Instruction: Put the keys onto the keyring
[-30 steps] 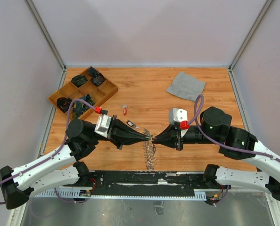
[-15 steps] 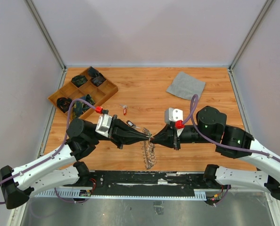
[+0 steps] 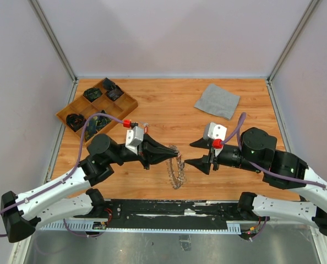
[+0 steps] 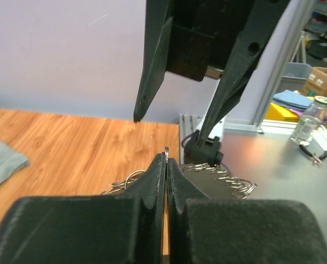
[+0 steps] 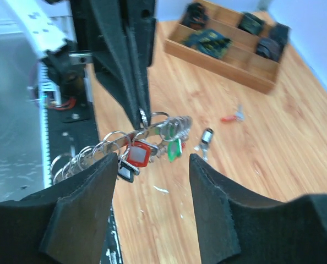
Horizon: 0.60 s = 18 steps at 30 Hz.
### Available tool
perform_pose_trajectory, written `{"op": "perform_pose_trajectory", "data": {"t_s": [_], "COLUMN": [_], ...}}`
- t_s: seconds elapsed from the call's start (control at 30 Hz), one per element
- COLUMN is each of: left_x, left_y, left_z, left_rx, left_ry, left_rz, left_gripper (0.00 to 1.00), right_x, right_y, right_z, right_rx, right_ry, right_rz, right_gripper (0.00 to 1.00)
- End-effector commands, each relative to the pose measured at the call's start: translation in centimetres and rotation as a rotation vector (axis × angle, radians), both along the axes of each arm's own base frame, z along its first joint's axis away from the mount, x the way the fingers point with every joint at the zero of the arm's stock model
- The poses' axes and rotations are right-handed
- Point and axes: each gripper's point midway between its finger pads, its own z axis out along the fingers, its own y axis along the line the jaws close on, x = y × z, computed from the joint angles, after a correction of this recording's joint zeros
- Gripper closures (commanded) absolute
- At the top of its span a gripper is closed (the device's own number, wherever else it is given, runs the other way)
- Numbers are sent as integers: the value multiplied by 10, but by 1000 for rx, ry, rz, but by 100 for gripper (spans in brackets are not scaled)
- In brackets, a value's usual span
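Note:
My left gripper [image 3: 176, 154] is shut on a small ring of the keyring [image 3: 177, 171], which hangs from its tips down toward the table's near edge. In the left wrist view a thin wire loop sticks out between the closed fingertips [image 4: 167, 160]. The right wrist view shows the keyring [image 5: 152, 131] carrying keys with a red tag [image 5: 137, 155], a green tag [image 5: 175, 149] and a black tag [image 5: 125, 171]. My right gripper [image 3: 189, 154] stands open just right of the ring, touching nothing. Two loose keys lie on the wood: a black-tagged one [image 5: 206, 138] and a red-tagged one [image 5: 229, 117].
A wooden compartment tray [image 3: 97, 107] with dark items sits at the back left. A grey cloth [image 3: 217, 100] lies at the back right. The black rail [image 3: 169, 208] of the arm bases runs along the near edge under the hanging ring.
My right gripper opened and drew back to the right, away from the ring. The left gripper moved a little farther over the table, and the keyring now hangs from it alone.

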Motion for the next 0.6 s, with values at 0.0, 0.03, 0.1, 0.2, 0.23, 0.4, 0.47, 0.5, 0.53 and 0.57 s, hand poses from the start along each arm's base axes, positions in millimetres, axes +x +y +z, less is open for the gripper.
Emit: {"op": "perform_pose_trajectory", "data": {"t_s": [0.0, 0.03, 0.1, 0.2, 0.23, 0.4, 0.47, 0.5, 0.53, 0.57], "left_x": [27, 32, 42, 57, 61, 87, 99, 105, 112, 119], "left_y": [-3, -3, -4, -5, -5, -14, -21, -25, -30, -37], "left_z": [0, -3, -14, -30, -34, -62, -74, -80, -84, -88], "left_rx": [38, 53, 85, 120, 129, 181, 206, 222, 232, 243], "left_ry": [23, 36, 64, 115, 130, 185, 199, 205, 208, 211], "left_rz": [133, 155, 196, 251, 263, 304, 313, 312, 313, 310], "left_gripper": [99, 99, 99, 100, 100, 99, 99, 99, 99, 100], "right_x": [42, 52, 69, 90, 94, 106, 105, 103, 101, 98], "right_y": [-27, -34, -49, -71, -79, -104, -111, -112, -112, -113], "right_z": [-13, -17, -25, -39, -47, -74, -76, -76, -76, -76], "right_rx": [-104, -132, -181, -210, -211, -95, -47, -32, -17, -6], "right_ry": [-15, -11, -2, 57, 117, 374, 395, 394, 393, 393], "right_rz": [-285, -362, -502, -669, -710, -790, -813, -814, -808, -805], "right_gripper": [44, 44, 43, 39, 39, 37, 36, 35, 34, 33]}}
